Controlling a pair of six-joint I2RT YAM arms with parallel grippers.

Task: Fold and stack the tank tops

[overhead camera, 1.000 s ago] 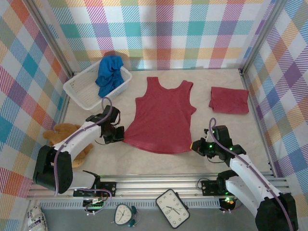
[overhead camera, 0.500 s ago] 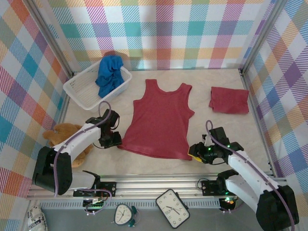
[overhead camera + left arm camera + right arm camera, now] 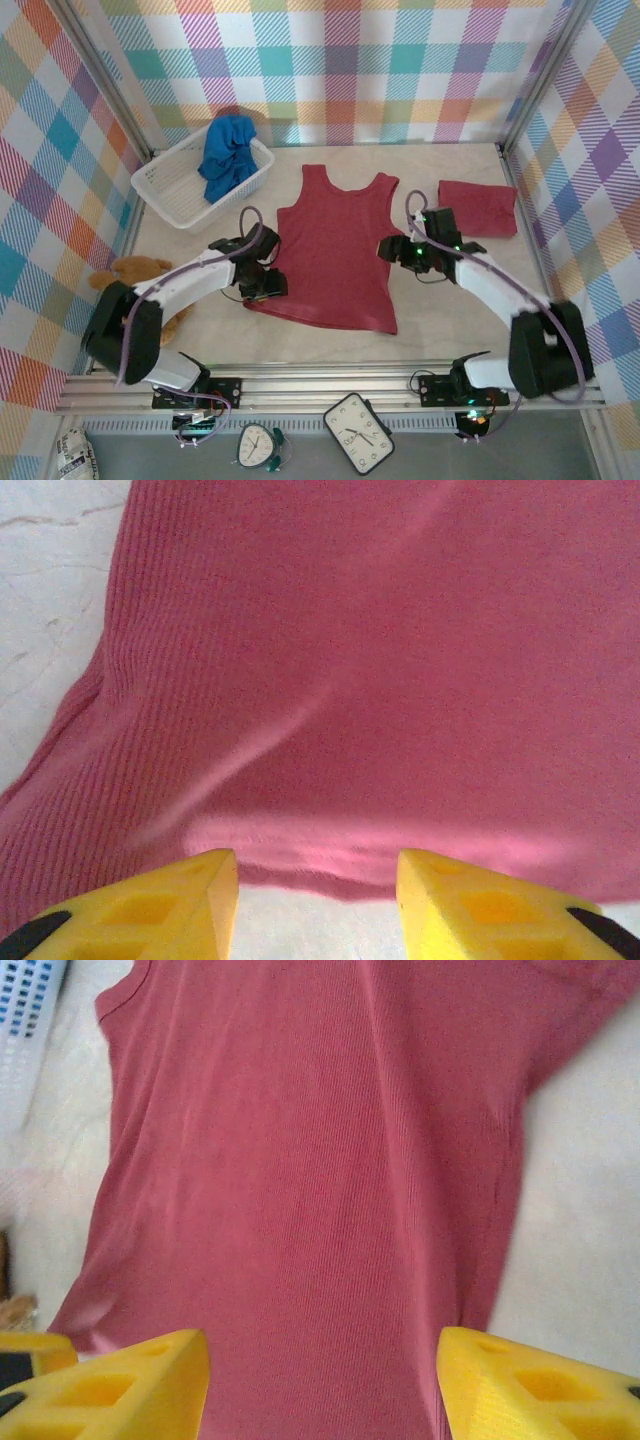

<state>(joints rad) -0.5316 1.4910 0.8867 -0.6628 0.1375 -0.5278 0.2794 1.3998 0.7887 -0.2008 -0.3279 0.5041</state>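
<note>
Right arm (image 3: pixel 480 278) newly beside straps-rearward top (image 3: pixel 335 250)

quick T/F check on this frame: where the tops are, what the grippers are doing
1. The blue tank top lies in the white basket. True.
2. The left gripper and right gripper, fingers open, stand at opposite side edges of the spread red tank top. True.
3. The spread red tank top is folded in half. False: it lies flat and unfolded.
4. A red top is stacked on the blue tank top. False: the folded red tank top lies on the table, right of the spread one and apart from it.
5. The left gripper holds the teddy bear. False: the teddy bear lies apart, ungripped.
</note>
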